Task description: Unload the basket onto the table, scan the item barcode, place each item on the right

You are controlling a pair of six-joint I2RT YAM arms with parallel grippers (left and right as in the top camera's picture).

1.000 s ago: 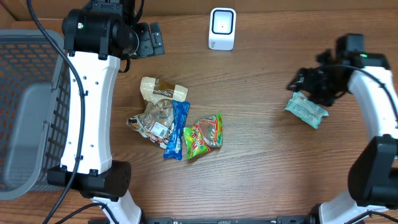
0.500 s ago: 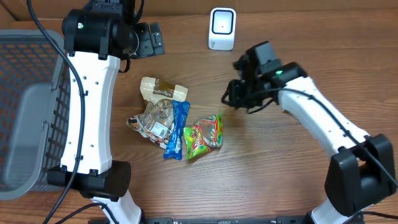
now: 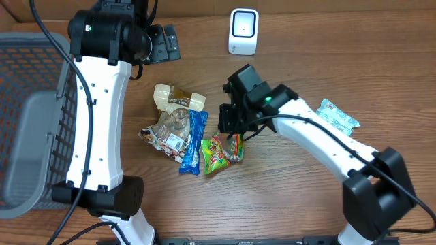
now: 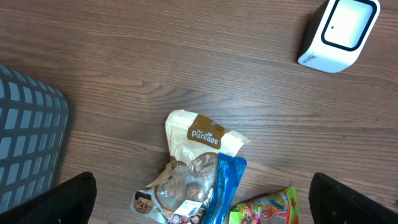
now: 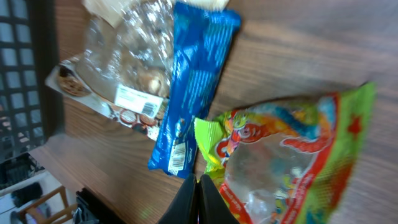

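Observation:
A white barcode scanner (image 3: 243, 30) (image 4: 339, 31) stands at the back of the table. In the middle lies a cluster of items: a Pantree snack bag (image 3: 178, 99) (image 4: 202, 134) with a clear window, a blue bar (image 3: 194, 141) (image 5: 193, 93) and a green and red candy bag (image 3: 223, 150) (image 5: 292, 155). My right gripper (image 3: 230, 126) (image 5: 199, 180) hangs low over the candy bag's left corner, shut, with nothing seen between its fingers. My left gripper (image 3: 160, 44) (image 4: 208, 202) is wide open, high above the cluster.
A teal packet (image 3: 335, 116) lies alone at the right of the table. A grey mesh basket (image 3: 27, 102) (image 4: 25, 143) fills the left side. The left arm's white link reaches along the basket's edge.
My right arm swung left from above the teal packet to the candy bag, and its jaws closed. The teal packet stayed at the right. The left arm has not moved.

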